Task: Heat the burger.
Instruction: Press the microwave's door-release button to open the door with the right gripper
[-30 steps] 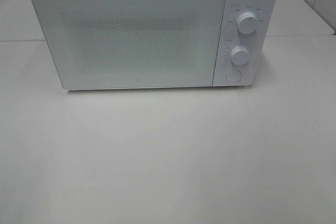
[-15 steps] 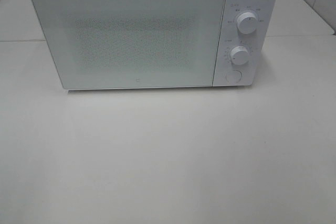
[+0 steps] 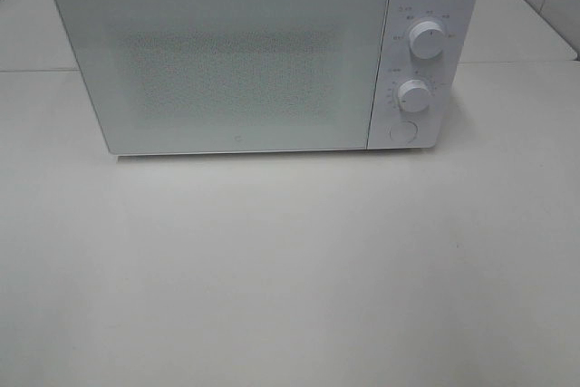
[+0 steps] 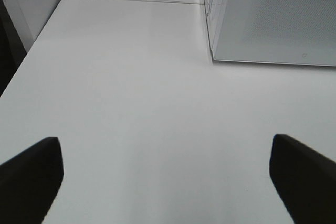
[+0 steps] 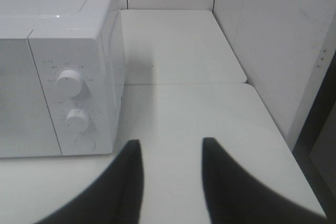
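One white microwave stands at the back of the worktop, door closed. Its speckled panel is too cloudy to see through, so I cannot tell whether the burger sits inside. Markings round the upper knob and lower knob are too small to read. The left claw, cut off to two dark tips, is spread wide and released. The right claw is partly drawn in, grasping nothing, near the knob end.
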